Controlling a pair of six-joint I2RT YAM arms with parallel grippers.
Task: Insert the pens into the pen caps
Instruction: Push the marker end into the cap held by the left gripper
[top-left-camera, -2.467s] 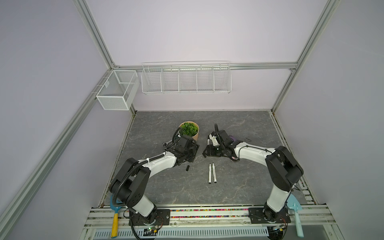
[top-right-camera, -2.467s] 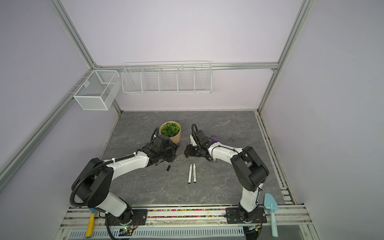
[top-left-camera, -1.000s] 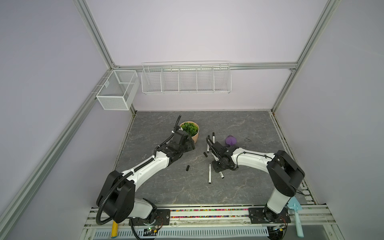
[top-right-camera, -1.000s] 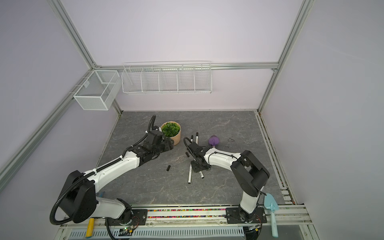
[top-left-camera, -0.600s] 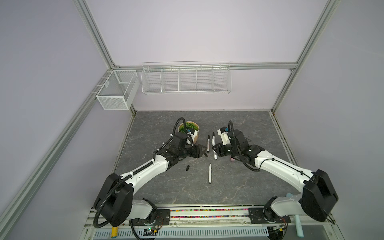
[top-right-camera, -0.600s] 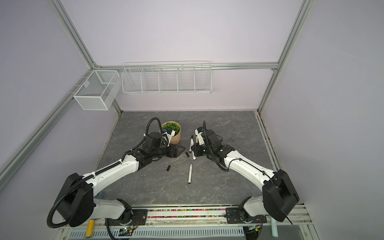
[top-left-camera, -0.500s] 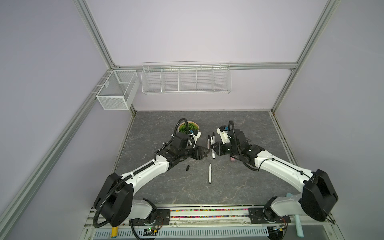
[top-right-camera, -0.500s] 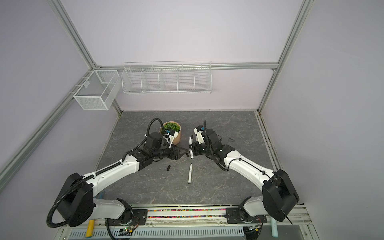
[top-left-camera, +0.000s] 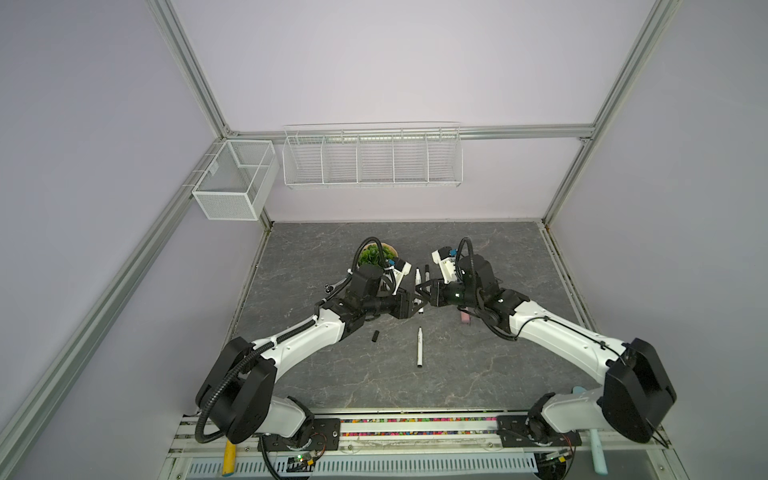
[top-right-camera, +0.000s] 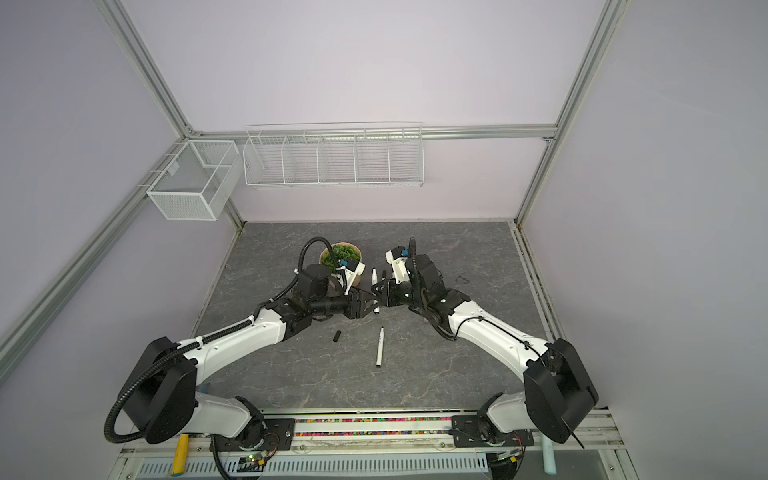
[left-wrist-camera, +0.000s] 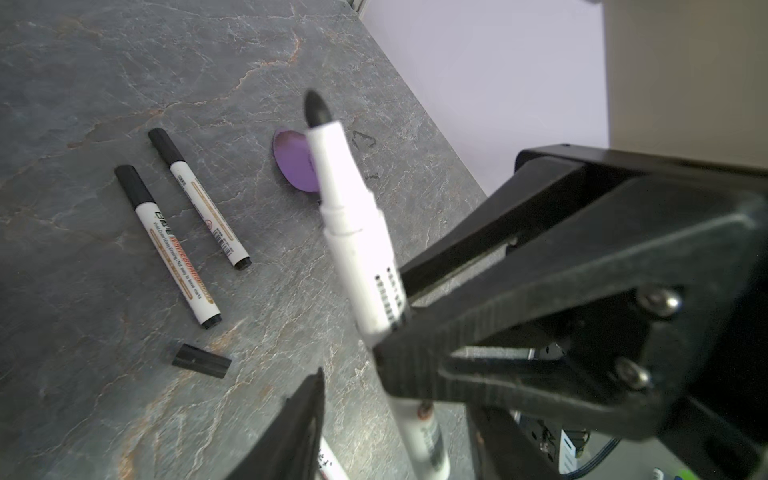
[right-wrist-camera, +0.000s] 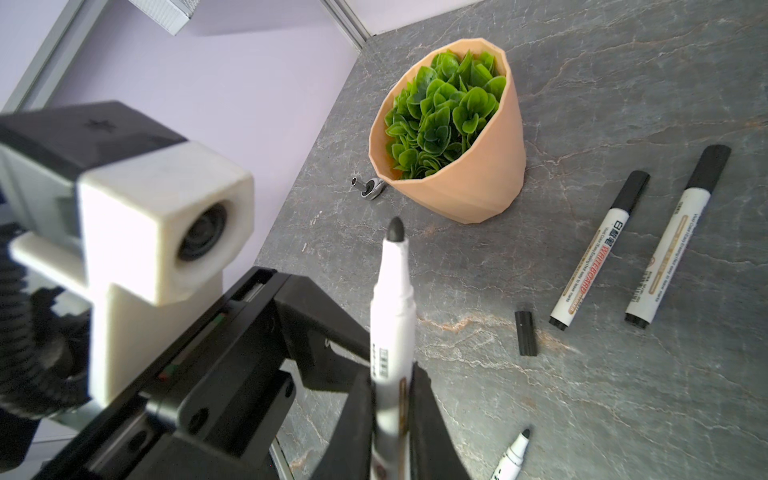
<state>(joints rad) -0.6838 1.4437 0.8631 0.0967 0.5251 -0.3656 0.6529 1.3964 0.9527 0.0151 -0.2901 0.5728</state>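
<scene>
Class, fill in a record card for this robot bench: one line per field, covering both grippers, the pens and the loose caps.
right gripper: shut on the held pen, its tip bare
left gripper: jaws apart, close beside the held pen
capped pens: two, lying side by side
bare pen: one, lying alone
loose caps: two, one by the capped pens, the second cap nearer the robot bases

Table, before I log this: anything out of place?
A loose cap lies by the capped pens; a second cap lies near the bare-tipped pen on the table. The right gripper grips another uncapped pen. Nothing damaged.
</scene>
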